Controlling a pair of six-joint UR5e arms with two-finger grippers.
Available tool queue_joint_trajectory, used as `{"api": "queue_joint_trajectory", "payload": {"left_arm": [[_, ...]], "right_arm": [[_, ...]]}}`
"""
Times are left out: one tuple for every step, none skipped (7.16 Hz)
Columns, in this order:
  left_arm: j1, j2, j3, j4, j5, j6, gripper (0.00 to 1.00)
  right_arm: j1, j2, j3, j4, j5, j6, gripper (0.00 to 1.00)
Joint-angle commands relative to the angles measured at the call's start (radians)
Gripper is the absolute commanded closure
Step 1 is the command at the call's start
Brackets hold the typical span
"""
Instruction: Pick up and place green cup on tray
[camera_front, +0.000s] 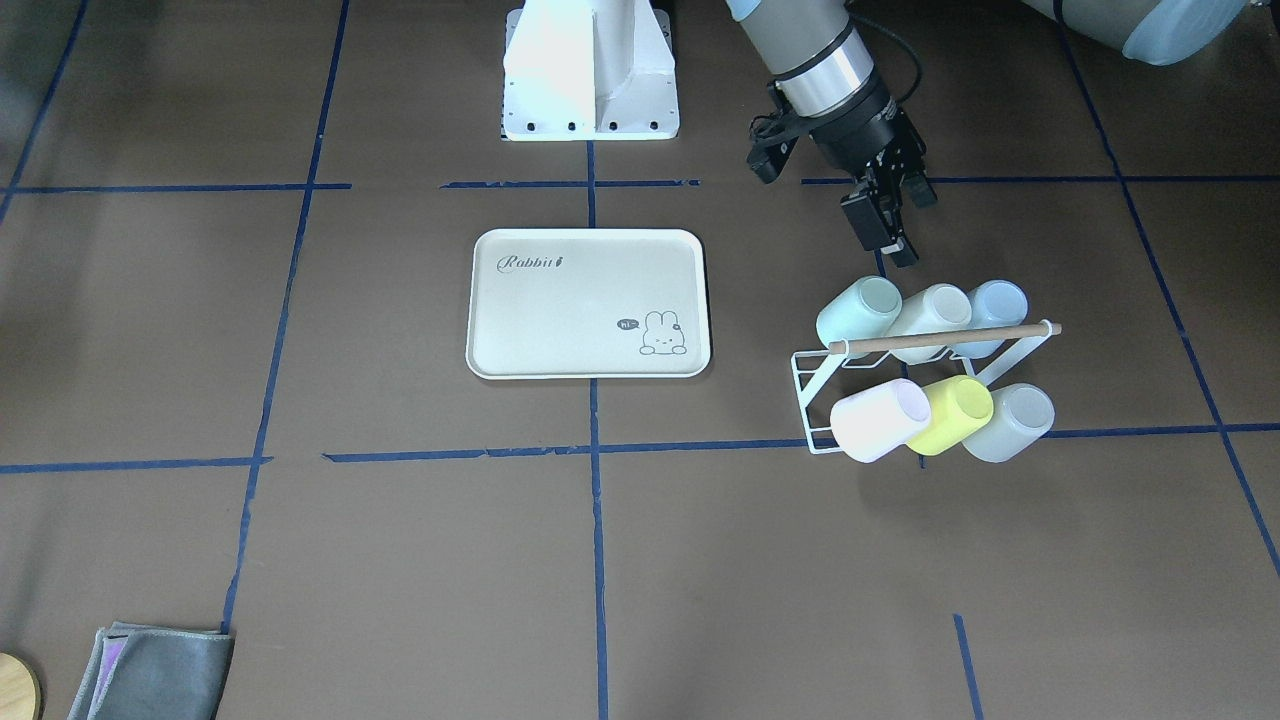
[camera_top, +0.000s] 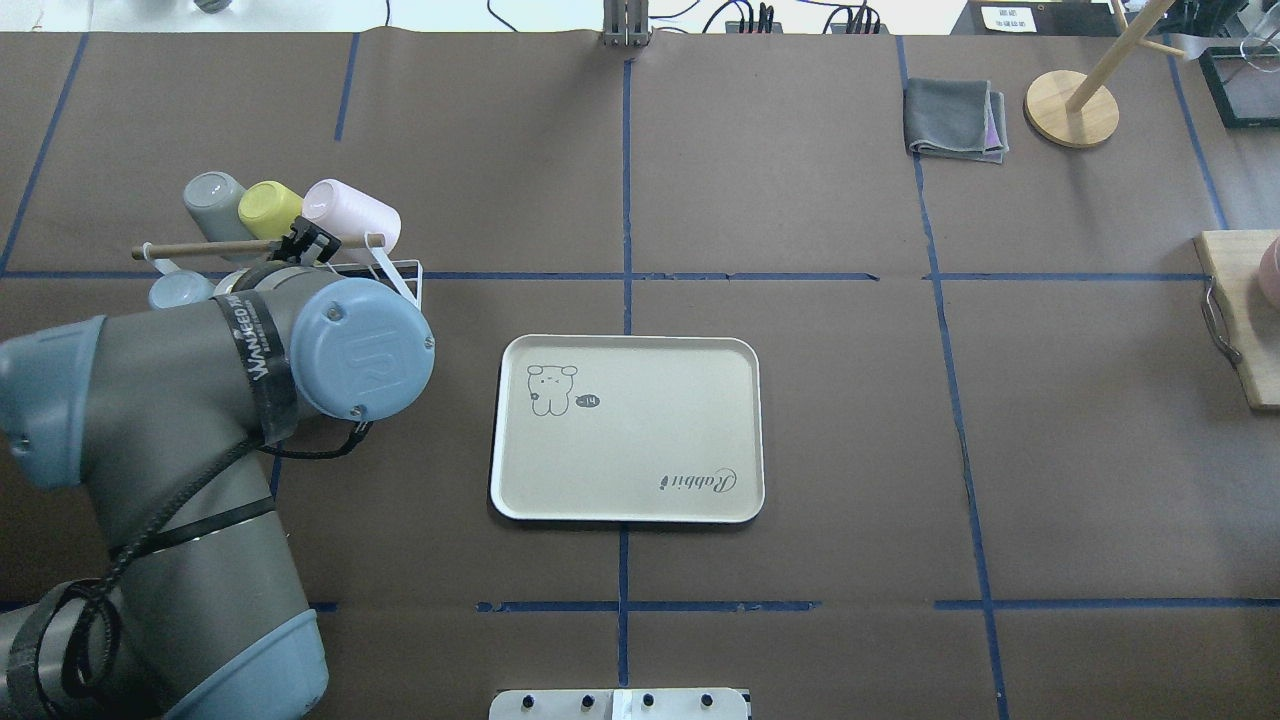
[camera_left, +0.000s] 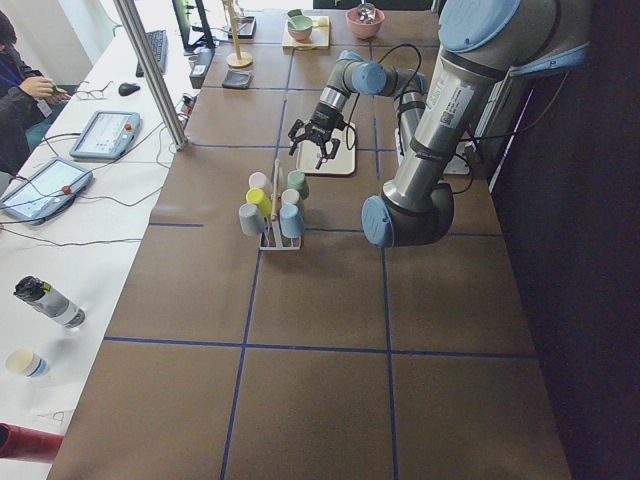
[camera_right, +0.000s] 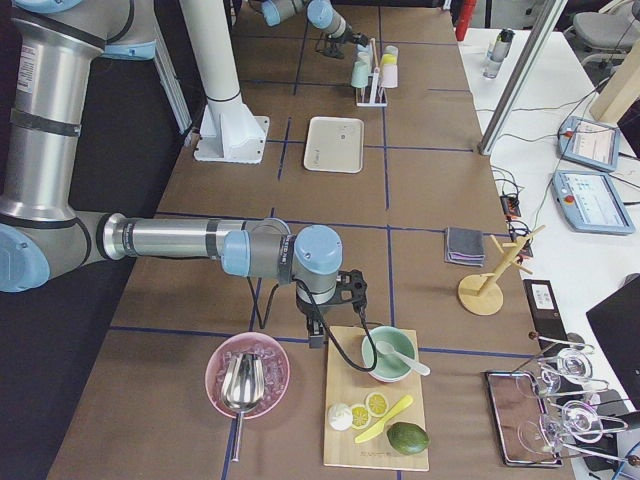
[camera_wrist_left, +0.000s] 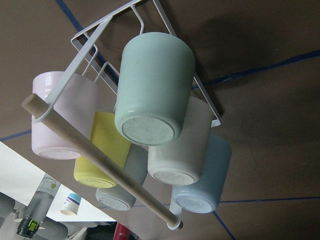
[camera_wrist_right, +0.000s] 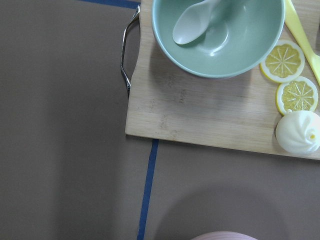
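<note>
The green cup (camera_front: 858, 310) lies tilted on a white wire rack (camera_front: 812, 400) with a wooden rod, at the end of the upper row nearest the tray. In the left wrist view the green cup (camera_wrist_left: 152, 90) fills the middle, bottom facing the camera. The cream tray (camera_front: 580, 310) with "Rabbit" lettering lies flat at the table's middle and holds nothing; it also shows in the overhead view (camera_top: 627, 450). My left gripper (camera_front: 898, 248) hangs just behind the rack, apart from the cups, open and empty. My right gripper (camera_right: 330, 305) is far off by a cutting board; it is open and empty.
Pink (camera_front: 880, 420), lime (camera_front: 955, 412), grey (camera_front: 1010, 422), cream (camera_front: 935, 310) and pale blue (camera_front: 995, 305) cups share the rack. A grey cloth (camera_top: 955, 120) and a wooden stand (camera_top: 1070, 108) lie far right. A board with a green bowl (camera_wrist_right: 220, 35) and lemon slices sits under the right wrist.
</note>
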Motion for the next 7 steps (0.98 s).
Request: {"api": "queue_joint_trajectory", "payload": {"left_arm": [[0.011, -0.02, 0.083, -0.035, 0.019, -0.003, 0.0], [0.011, -0.023, 0.116, -0.069, 0.019, -0.005, 0.0], [0.013, -0.023, 0.137, -0.092, 0.032, -0.035, 0.0], [0.023, -0.028, 0.171, -0.096, 0.04, -0.058, 0.0], [0.024, -0.026, 0.18, -0.109, 0.048, -0.062, 0.0], [0.024, -0.028, 0.202, -0.112, 0.055, -0.063, 0.0], [0.024, -0.026, 0.222, -0.135, 0.062, -0.062, 0.0]], "right_arm": [[0.0, -0.004, -0.003, -0.001, 0.002, -0.001, 0.0], [0.0, -0.004, -0.013, -0.001, 0.002, -0.001, 0.0], [0.0, -0.001, -0.02, -0.001, 0.002, -0.001, 0.0], [-0.002, 0.001, -0.02, 0.001, 0.003, -0.001, 0.0], [-0.002, 0.001, -0.02, 0.001, 0.002, -0.001, 0.0], [-0.002, 0.001, -0.02, 0.0, 0.002, -0.001, 0.0], [0.0, 0.001, -0.02, -0.001, 0.002, -0.001, 0.0]]}}
